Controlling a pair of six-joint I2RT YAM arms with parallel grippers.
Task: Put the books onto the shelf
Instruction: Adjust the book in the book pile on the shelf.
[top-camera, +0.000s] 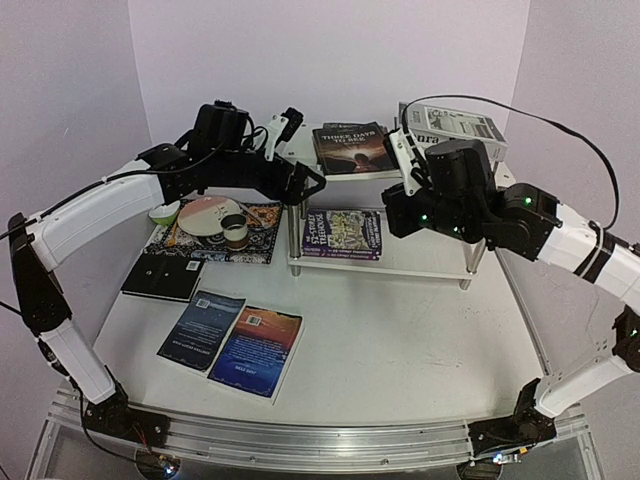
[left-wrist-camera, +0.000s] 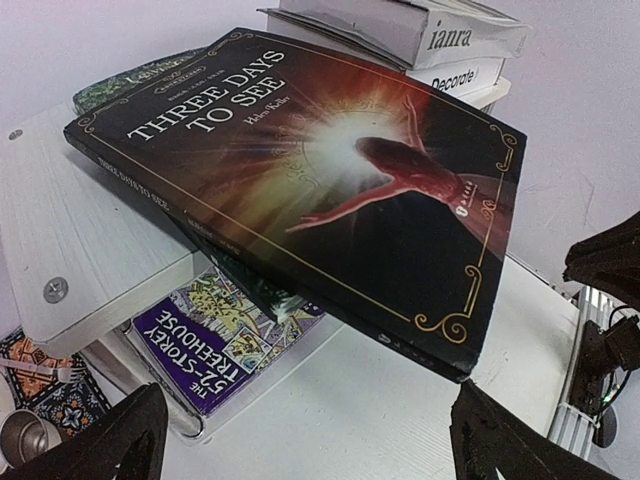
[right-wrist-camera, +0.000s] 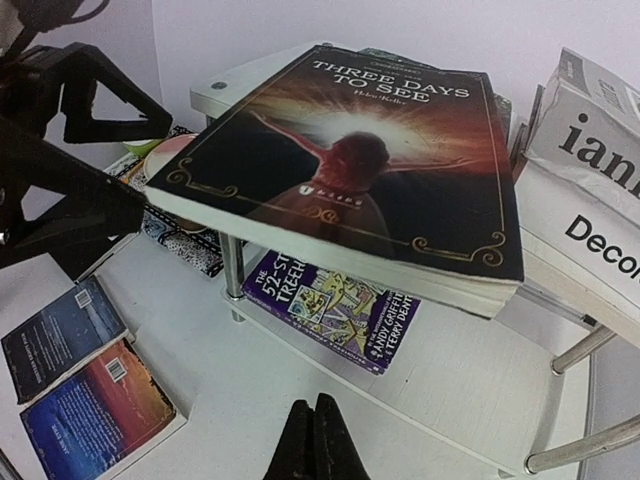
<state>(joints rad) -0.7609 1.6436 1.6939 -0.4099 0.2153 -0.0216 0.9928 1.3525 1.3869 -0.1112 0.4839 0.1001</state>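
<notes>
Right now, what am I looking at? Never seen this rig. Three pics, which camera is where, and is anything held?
Two robot arms are bolted at the near edge of a table. The overhead picture looks down from behind them; the other two come from a camera on each wrist.

A small white shelf stands at the back. Its top board carries the dark book "Three Days to See" and a white stack; a purple paperback lies on the lower board. Three more books lie flat on the table, beside a placemat with dishes.

The left fingers are open, the right fingers shut. Neither holds anything.
</notes>
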